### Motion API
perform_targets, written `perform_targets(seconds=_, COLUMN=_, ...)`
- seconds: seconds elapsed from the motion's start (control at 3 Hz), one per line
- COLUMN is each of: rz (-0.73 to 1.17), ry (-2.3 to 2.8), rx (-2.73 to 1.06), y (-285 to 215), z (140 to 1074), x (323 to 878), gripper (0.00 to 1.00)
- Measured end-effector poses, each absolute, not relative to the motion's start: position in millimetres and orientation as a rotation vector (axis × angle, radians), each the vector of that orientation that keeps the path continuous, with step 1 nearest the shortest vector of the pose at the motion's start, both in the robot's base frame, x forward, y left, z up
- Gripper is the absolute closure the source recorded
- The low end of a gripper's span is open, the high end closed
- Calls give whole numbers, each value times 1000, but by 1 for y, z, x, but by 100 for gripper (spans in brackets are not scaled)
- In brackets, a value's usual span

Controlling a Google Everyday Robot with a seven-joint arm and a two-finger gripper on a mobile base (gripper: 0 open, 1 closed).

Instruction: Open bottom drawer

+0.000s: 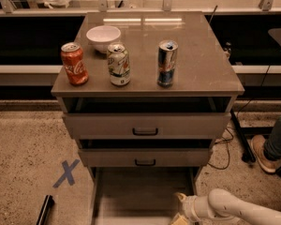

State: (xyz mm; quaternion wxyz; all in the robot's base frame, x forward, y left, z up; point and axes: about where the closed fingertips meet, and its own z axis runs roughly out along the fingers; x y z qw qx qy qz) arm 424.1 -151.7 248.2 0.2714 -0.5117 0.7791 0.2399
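Note:
The grey-taupe cabinet (145, 74) has three drawers. The bottom drawer (140, 191) stands pulled far out, its shallow grey tray open to view. Its front and handle are cut off by the lower frame edge. The middle drawer (145, 156) and top drawer (145, 124) each stick out slightly, and both have black bar handles. My gripper (180, 217) reaches in from the lower right on a white arm (225, 207). It sits at the right front part of the bottom drawer's tray, at the frame's lower edge.
On the cabinet top stand a red cola can (74, 63), a pale can (118, 63), a blue-silver can (167, 63) and a white bowl (103, 36). A blue tape X (66, 173) and a black object (45, 210) lie on the floor at left. A person's shoe (262, 153) and cables are at right.

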Motion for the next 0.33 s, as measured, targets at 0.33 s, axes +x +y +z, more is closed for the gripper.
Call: perform_targets(seconds=0.33, rz=647, ry=2098, rx=-1378, y=-152, z=248, x=424, gripper=0)
